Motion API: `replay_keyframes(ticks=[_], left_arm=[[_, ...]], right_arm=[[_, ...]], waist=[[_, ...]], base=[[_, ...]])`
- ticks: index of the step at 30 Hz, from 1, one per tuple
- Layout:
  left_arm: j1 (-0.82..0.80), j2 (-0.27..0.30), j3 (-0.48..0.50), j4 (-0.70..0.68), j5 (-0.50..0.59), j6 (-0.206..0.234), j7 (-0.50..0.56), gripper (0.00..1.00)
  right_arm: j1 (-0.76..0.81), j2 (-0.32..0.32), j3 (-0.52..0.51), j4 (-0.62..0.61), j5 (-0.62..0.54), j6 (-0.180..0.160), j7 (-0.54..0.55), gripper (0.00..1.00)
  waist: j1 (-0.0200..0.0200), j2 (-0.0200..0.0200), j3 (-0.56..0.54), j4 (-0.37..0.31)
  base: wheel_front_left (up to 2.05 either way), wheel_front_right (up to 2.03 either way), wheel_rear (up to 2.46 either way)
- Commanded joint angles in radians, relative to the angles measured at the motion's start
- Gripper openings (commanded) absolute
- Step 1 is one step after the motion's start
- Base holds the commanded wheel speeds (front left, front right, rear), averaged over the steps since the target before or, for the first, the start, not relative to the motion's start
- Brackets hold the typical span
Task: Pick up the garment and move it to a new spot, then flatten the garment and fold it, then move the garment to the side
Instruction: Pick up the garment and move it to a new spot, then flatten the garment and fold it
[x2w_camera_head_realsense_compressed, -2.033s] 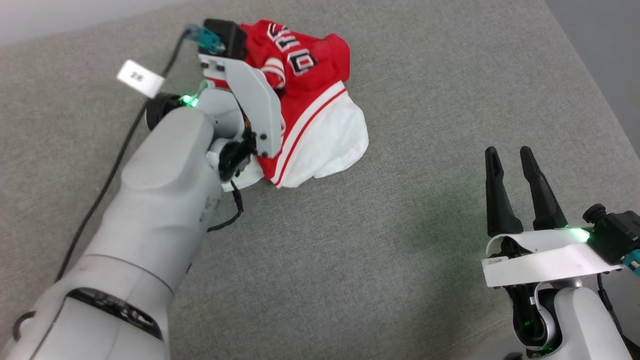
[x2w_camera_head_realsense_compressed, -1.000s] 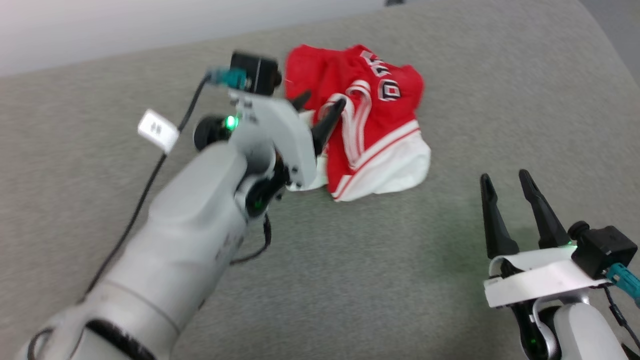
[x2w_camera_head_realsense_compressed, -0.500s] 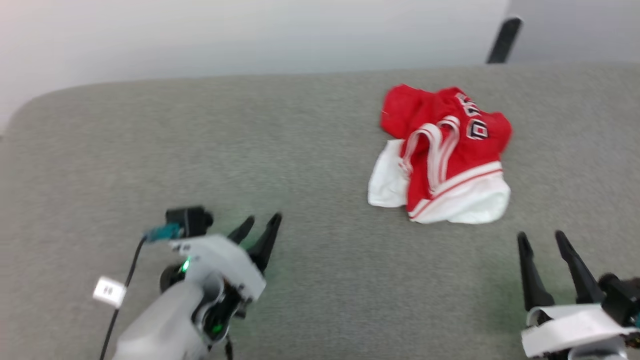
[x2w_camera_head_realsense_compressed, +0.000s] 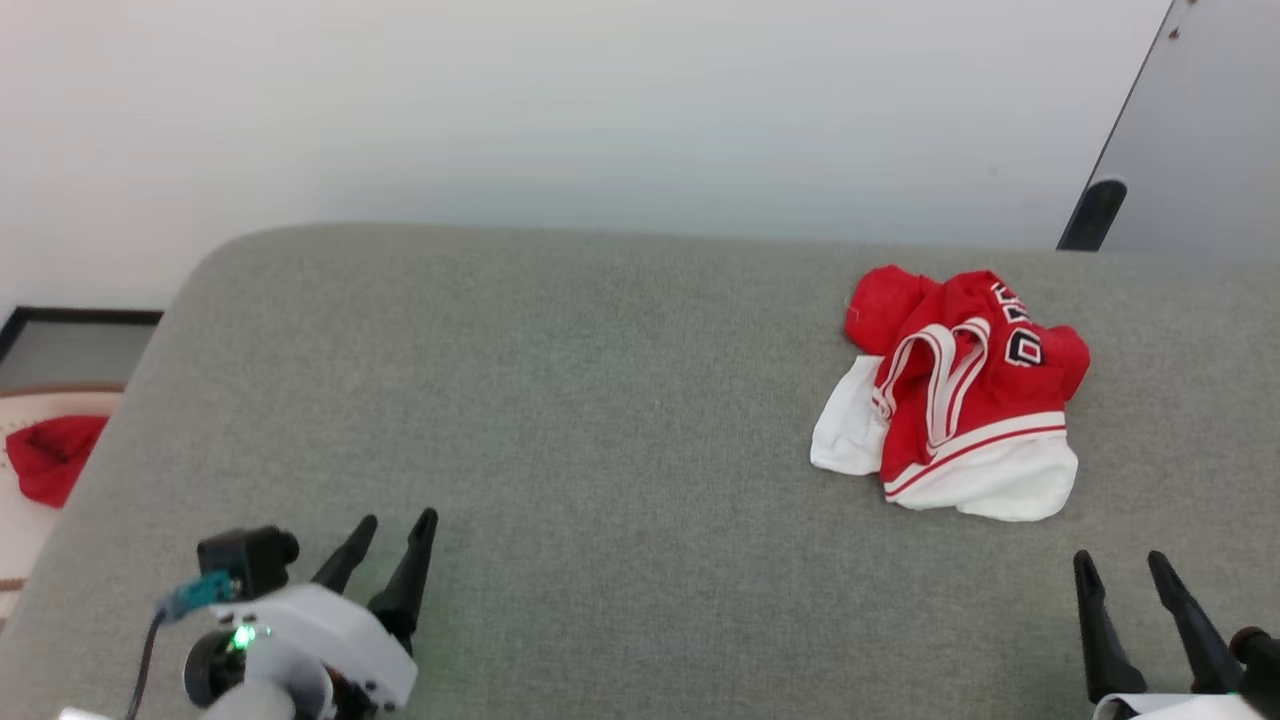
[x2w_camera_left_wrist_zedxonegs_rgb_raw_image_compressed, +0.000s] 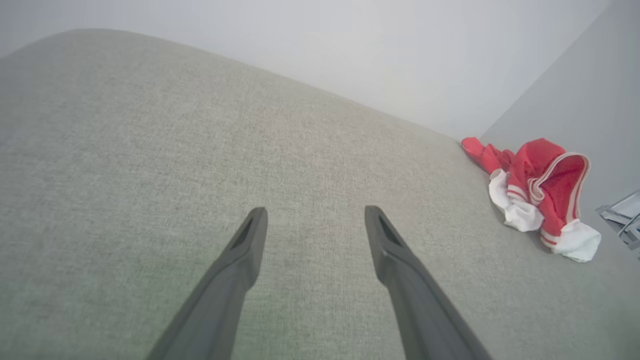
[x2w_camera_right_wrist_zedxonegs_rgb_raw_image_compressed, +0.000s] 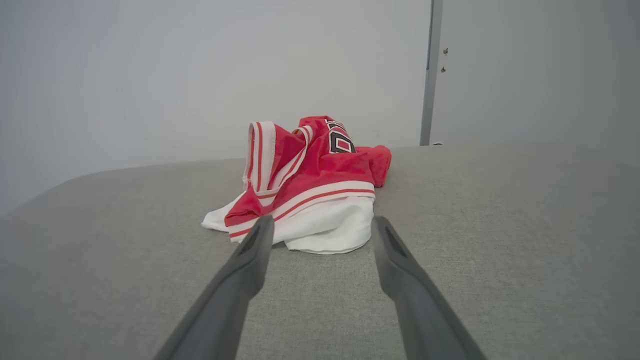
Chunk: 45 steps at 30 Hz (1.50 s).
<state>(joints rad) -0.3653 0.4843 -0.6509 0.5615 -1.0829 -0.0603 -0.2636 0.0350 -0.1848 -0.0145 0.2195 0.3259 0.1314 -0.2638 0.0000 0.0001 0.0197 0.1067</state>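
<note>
Head view gives you the garment (x2w_camera_head_realsense_compressed: 960, 400) on the far right part of the grey surface (x2w_camera_head_realsense_compressed: 600, 450). It is a crumpled heap, with the red body bunched on top and white sleeve cloth spilling out at its near and left sides. Striped trim loops across the middle, and part of the black, white-outlined lettering faces up. It lies loose, touched by neither gripper.

Your right gripper (x2w_camera_head_realsense_compressed: 1118, 558) sits at the lower right, nearer to you than the heap and apart from it. Its two dark fingers are spread wide and empty. In the right wrist view the white sleeve cloth lies straight ahead, just past the fingertips.

Your left gripper (x2w_camera_head_realsense_compressed: 398, 518) is at the lower left, well apart from the garment, with its fingers likewise spread wide and nothing between them. Its wrist view shows you the heap far off toward the right, close to the surface's far rim.

Past the surface's left edge, a plain red cloth scrap (x2w_camera_head_realsense_compressed: 50, 455) lies on something pale. A pale wall (x2w_camera_head_realsense_compressed: 600, 110) rises behind the surface, with a light grey panel (x2w_camera_head_realsense_compressed: 1210, 130) at the upper right.
</note>
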Motion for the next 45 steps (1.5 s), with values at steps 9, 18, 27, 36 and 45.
replay_keyframes(ticks=[9,18,27,36,45], left_arm=[[0.279,-0.005,0.278,-0.307,0.345,0.111,0.000,1.00],[0.430,-0.087,0.446,-0.472,0.610,0.105,-0.001,1.00],[0.472,-0.178,0.516,-0.438,0.706,0.054,-0.001,1.00],[0.453,-0.221,0.560,-0.413,0.763,0.007,-0.001,1.00],[0.329,-0.214,0.515,-0.358,0.797,-0.039,0.014,1.00]], right_arm=[[0.014,-0.018,-0.036,-0.017,0.039,-0.001,0.001,1.00],[-0.008,-0.017,-0.048,-0.060,0.125,-0.001,0.024,1.00],[0.012,-0.010,-0.031,-0.020,0.076,-0.001,0.017,1.00],[-0.011,-0.014,-0.023,-0.009,0.058,-0.001,0.010,1.00],[-0.027,-0.001,0.000,-0.004,0.049,-0.001,0.007,1.00]], waist=[[0.0000,-0.0001,-0.039,-0.036],[0.0000,-0.0001,-0.039,-0.058],[0.0000,-0.0001,-0.029,-0.058],[0.0000,-0.0001,-0.025,-0.057],[0.0000,-0.0001,-0.009,-0.073]], base=[[0.00,0.00,0.00],[0.00,0.00,0.00],[0.00,0.00,0.00],[0.00,0.00,0.00],[0.00,0.00,0.00]])
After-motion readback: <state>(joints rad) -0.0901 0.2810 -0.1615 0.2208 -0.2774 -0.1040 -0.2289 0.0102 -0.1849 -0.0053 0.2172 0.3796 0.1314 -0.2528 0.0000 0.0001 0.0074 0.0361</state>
